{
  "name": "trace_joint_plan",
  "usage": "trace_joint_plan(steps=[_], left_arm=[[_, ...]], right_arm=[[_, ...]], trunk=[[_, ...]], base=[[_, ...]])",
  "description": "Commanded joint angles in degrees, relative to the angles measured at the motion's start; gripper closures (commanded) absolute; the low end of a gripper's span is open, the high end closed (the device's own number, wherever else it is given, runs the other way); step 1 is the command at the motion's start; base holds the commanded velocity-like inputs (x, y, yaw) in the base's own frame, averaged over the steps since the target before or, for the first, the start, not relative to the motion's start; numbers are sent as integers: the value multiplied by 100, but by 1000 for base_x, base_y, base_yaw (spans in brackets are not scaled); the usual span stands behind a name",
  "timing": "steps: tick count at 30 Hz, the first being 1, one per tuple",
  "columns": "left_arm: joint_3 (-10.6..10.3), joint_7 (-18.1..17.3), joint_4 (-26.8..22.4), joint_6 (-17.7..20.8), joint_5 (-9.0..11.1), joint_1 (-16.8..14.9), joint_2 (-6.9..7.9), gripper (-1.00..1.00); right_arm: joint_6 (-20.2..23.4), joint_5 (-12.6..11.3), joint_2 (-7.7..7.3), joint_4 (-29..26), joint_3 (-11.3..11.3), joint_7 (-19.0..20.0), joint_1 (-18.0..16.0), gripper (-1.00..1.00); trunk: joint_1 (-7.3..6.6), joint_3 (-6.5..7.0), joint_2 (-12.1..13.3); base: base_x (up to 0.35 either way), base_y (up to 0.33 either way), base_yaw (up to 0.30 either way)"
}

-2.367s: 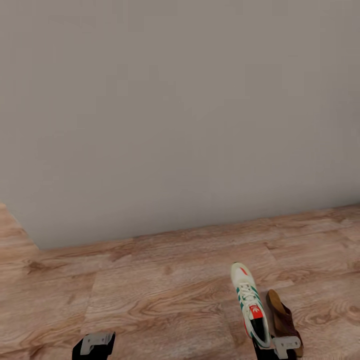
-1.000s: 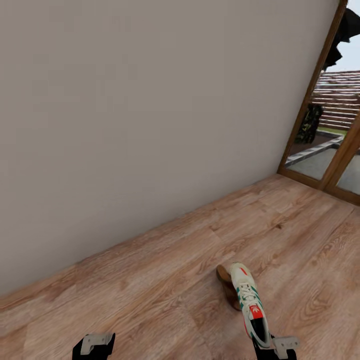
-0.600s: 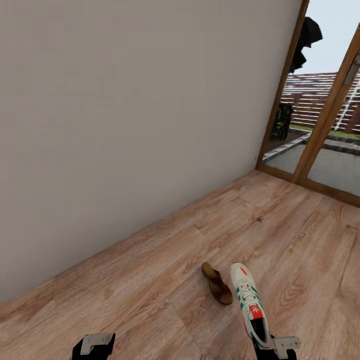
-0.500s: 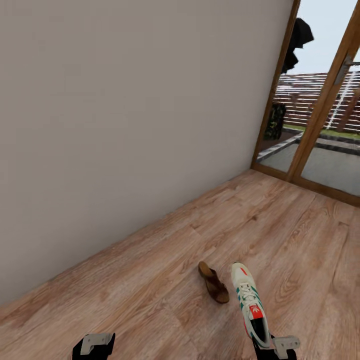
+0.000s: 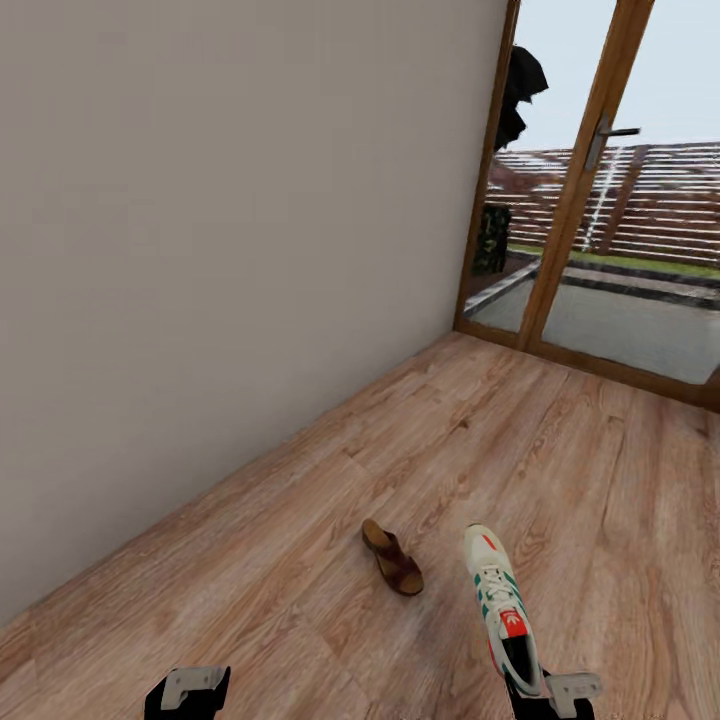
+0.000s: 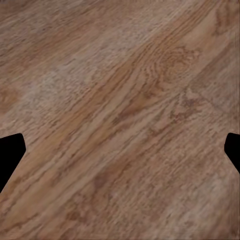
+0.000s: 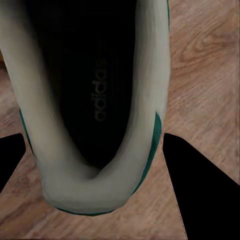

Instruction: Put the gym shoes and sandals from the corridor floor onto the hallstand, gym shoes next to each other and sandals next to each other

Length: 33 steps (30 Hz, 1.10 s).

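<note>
An off-white gym shoe (image 5: 497,600) with green stripes and a red tongue tab hangs above the corridor floor (image 5: 300,560), toe pointing away from me. My right gripper (image 5: 545,695) is shut on its heel end. In the right wrist view the gym shoe's (image 7: 95,100) dark opening lies between the two fingers of the right gripper (image 7: 95,145). One brown sandal (image 5: 393,558) lies flat on the planks, just left of the held shoe. My left gripper (image 5: 190,690) is open and holds nothing; in its wrist view the left gripper (image 6: 125,140) hovers over bare planks (image 6: 120,100). The hallstand is out of view.
A plain grey wall (image 5: 200,250) runs along the left, meeting the floor in a diagonal line. At the far right stands a wood-framed glass door (image 5: 580,200) with a handle, and a terrace lies outside. Open floor stretches ahead toward the door.
The whole view has swung to the right, bringing the glass door in. The sandal now shows to the shoe's left instead of its right in the picture. Both grippers stay as they were.
</note>
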Motion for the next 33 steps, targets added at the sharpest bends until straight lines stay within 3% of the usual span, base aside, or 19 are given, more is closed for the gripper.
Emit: trace_joint_plan(steps=[1,5,6,26,33], left_arm=[[42,-53,2,-13,-8,-2,-4,-100],[42,-53,2,-13,-10,-2,-4,-100],[42,-53,2,-13,-13,-2,-4,-100],[42,-53,2,-13,-14,-2,-4,-100],[42,-53,2,-13,-9,-2,-4,-100]], right_arm=[[-20,-41,4,5,-48,46,-6,100],[-20,-569,-4,1,-46,46,-8,100],[-20,-611,-4,-1,-46,46,-9,100],[-20,-658,-4,-13,-46,46,-11,100],[-20,-655,-4,-11,-42,46,-6,100]], trunk=[[-1,-5,-2],[-1,-5,-2],[-1,-5,-2],[-1,-5,-2],[-1,-5,-2]], base=[[0,0,-300],[0,0,-300],[0,0,-300],[2,1,-300],[106,163,-300]])
